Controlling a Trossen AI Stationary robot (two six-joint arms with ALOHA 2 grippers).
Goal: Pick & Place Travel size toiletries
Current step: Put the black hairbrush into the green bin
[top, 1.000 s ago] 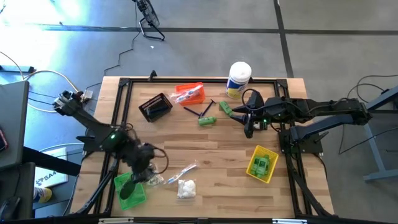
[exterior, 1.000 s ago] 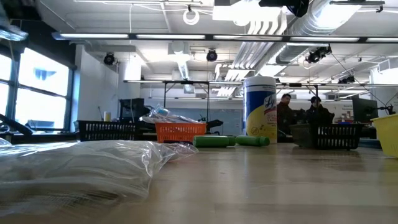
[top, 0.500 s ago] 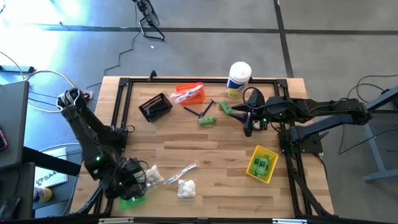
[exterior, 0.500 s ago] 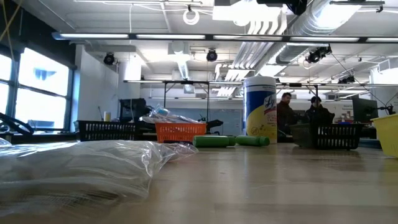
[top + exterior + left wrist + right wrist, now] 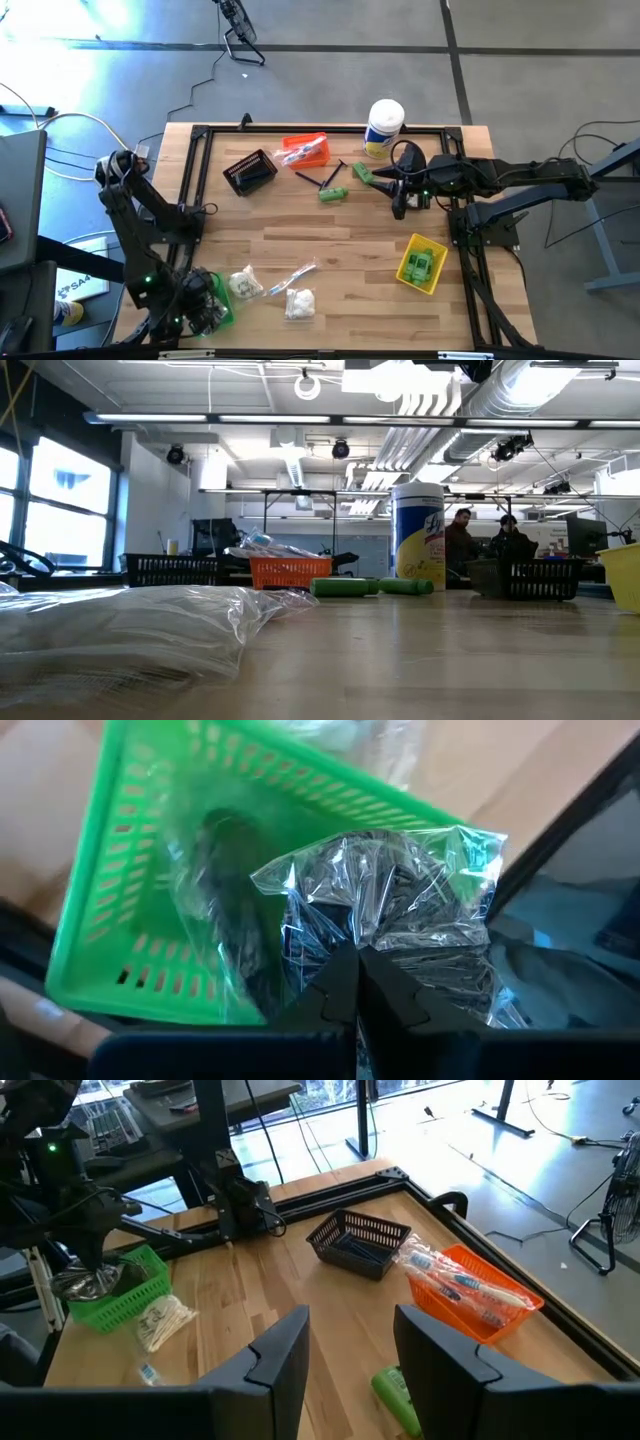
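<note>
The left gripper [image 5: 355,982] has swung out to the table's near left corner and is pinched shut on a crinkled clear packet of dark bundles [image 5: 400,910], holding it just over the near rim of the green bin [image 5: 120,850]; a release here would likely land it inside. Just beyond the bin lie a bag of white puffs [image 5: 241,284] and two more packets. Far across, the right gripper [image 5: 348,1348] waits half open, empty, above a green bottle [image 5: 398,1390].

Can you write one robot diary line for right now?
left tool: shut on crinkly clear-wrapped dark bundle | over: green plastic mesh bin | right tool: open, empty, waiting
</note>
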